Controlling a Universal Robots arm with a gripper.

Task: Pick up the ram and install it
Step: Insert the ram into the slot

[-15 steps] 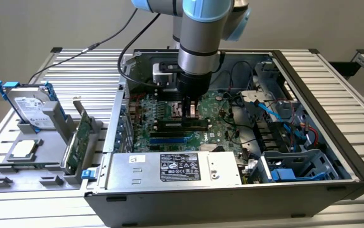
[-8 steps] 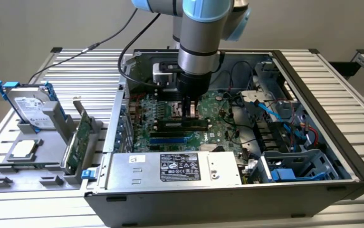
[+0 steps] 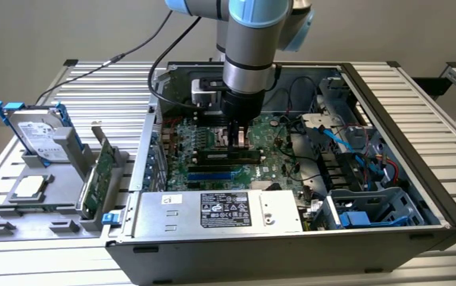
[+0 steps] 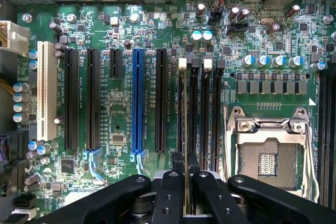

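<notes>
My gripper (image 3: 237, 142) reaches down inside the open computer case (image 3: 418, 179), over the green motherboard (image 3: 272, 170). In the wrist view the gripper (image 4: 186, 195) is shut on the ram (image 4: 186, 129), a thin stick seen edge-on between the black fingers (image 4: 170, 192). The ram runs lengthwise along the row of black memory slots (image 4: 202, 114), in line with the slot beside a white latch (image 4: 182, 62). Whether it touches the slot I cannot tell.
A bare CPU socket (image 4: 268, 156) lies beside the memory slots, a blue slot (image 4: 137, 103) on the other side. A power supply (image 3: 228, 211) fills the case's near side, with cables (image 3: 331, 134) toward the exterior view's right. Outside, a grey rack holds a hard drive (image 3: 41, 140) and an expansion card (image 3: 97, 179).
</notes>
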